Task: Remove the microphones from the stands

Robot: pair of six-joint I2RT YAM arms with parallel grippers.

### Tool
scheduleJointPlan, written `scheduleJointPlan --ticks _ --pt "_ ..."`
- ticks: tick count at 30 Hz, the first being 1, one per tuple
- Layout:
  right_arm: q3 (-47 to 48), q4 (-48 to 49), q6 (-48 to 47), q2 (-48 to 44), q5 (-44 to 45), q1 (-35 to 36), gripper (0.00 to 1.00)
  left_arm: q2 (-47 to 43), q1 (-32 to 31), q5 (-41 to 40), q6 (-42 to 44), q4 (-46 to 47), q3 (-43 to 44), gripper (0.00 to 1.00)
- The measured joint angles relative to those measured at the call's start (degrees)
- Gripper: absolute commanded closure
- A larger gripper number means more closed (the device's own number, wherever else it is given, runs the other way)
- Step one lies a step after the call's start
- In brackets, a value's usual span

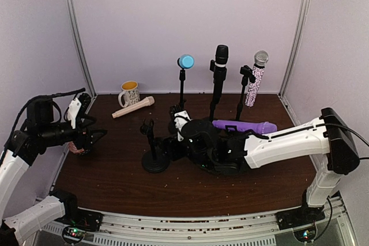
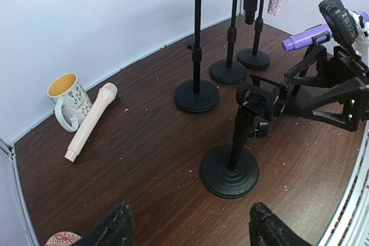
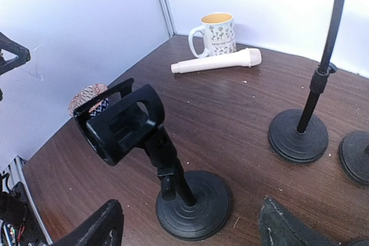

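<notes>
Right wrist view: my right hand [image 3: 190,226] gapes wide, empty, before the bare clip [image 3: 121,120] of the near stand [image 3: 173,180]. Purple microphone [image 1: 245,126] sits clipped above the table [image 1: 115,182] beside my right arm [image 1: 288,139]. Removal looks done; next, retreat without knocking that stand.

Pale lilac walls [image 1: 173,15] with metal corner posts [image 1: 78,33] enclose a dark wooden table [image 1: 115,182]

Left fingers [image 2: 109,229], right fingers [image 3: 95,229] spread

Purple microphone [image 1: 245,126]; cream microphone [image 2: 91,120]; floral mug [image 3: 218,36]; black stand [image 3: 193,203]; perhaps silver-speckled microphone [image 1: 253,84].
</notes>
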Motion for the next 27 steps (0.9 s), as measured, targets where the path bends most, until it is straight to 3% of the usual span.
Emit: scheduleJointPlan --ticks 12,19,22,27 --pt "8.3 -0.7 -13.1 8.2 -4.5 -0.4 0.19 0.7 0.0 0.1 0.0 -0.2 1.7 0.29" --pt "12.9 0.5 -17.7 12.9 0.5 -0.4 0.27 0.7 0.0 0.1 -0.1 -0.7 2.2 0.29" --pt "13.9 0.9 -18.9 14.7 2.9 -0.4 0.31 0.8 0.0 0.3 -0.3 -1.2 2.9 0.29" --pt "14.9 1.3 -20.9 17.6 4.9 -0.4 0.48 0.9 0.0 0.5 -0.4 -1.5 3.1 0.29"
